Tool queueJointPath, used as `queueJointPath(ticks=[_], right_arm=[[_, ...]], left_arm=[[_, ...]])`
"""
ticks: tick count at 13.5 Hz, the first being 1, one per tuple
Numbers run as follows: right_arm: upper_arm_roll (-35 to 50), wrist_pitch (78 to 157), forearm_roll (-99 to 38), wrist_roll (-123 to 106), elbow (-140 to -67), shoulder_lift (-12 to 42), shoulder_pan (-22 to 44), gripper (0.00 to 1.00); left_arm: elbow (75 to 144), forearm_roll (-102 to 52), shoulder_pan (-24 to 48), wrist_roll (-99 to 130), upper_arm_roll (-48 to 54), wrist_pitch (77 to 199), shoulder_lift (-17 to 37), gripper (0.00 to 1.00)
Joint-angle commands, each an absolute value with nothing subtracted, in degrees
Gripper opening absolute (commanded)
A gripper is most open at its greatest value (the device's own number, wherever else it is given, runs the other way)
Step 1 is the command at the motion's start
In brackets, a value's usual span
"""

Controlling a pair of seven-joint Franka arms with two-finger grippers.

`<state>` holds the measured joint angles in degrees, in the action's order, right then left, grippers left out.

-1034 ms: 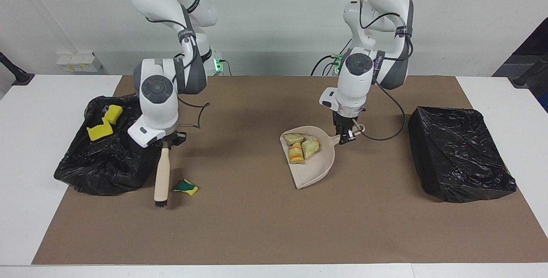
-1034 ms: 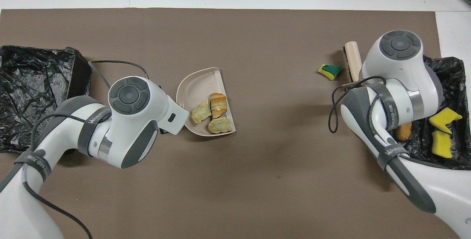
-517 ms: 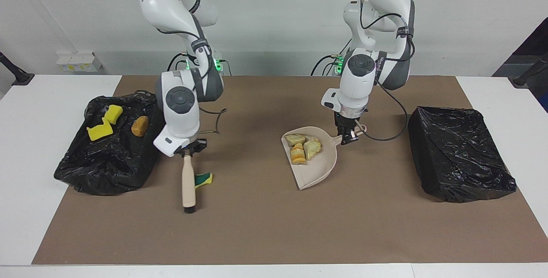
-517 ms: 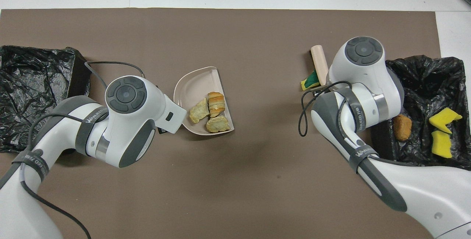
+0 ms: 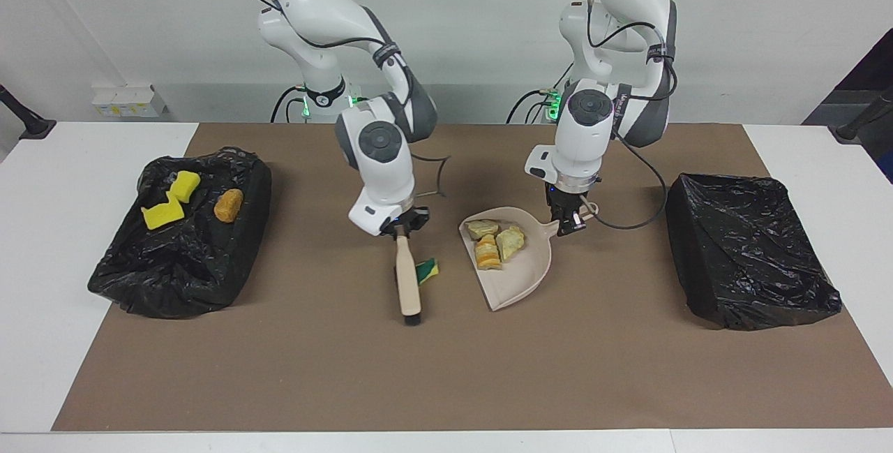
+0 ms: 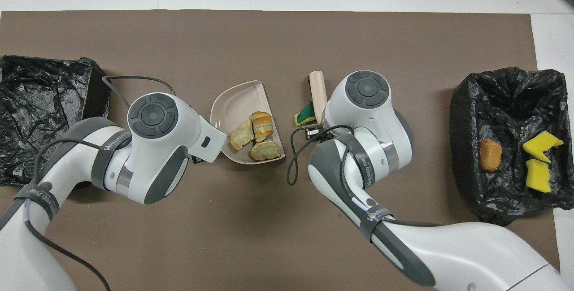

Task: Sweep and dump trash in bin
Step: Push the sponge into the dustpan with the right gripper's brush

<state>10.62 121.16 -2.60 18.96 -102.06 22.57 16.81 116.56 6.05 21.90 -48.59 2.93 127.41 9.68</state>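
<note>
The right hand [image 5: 399, 227] is closed on the handle of the brush [image 5: 407, 276], whose bristle end points away from the robots and rests low at the brown mat [image 5: 446, 369]. The green-and-yellow sponge bit [image 5: 427, 270] lies just beside the brush, on the side toward the dustpan [image 5: 520, 278]. The left hand [image 5: 568, 221] is closed on the dustpan's handle and holds the pan low at the mat, it seems flat on it, with three bread-like chunks [image 5: 492, 242] inside.

The step in hand is the sweep of the last loose scrap into the pan. The next move calls for a short push of the brush toward the pan's open edge, with the pan kept firm against the mat.

Compared with one second ago, the right arm has carried brush and sponge bit from beside the open black bin [image 5: 181, 257] to near the dustpan. Two yellow sponge pieces [image 5: 169, 200] and one brown chunk [image 5: 228, 205] lie in that bin. The dustpan has hardly moved.
</note>
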Motion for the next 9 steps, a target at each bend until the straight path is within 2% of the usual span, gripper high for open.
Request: queueJointPath(ticks=[1,5,9], right_arm=[[10.7,123.9,-9.9,19.6,-102.0,23.2,20.3,0.0],[10.8,123.9,-24.4,11.1,-102.1,23.4,22.8,0.0],[10.4,122.8,-22.4,10.6,-102.0,22.9,21.1,0.0]], left_arm=[[118.8,6.9,21.4,-47.7,2.9,128.8,7.9,0.0],[118.8,6.9,21.4,-47.9,3.0,128.8,7.9,0.0],[118.8,6.9,20.7,-50.0,2.9,128.8,7.9,0.0]])
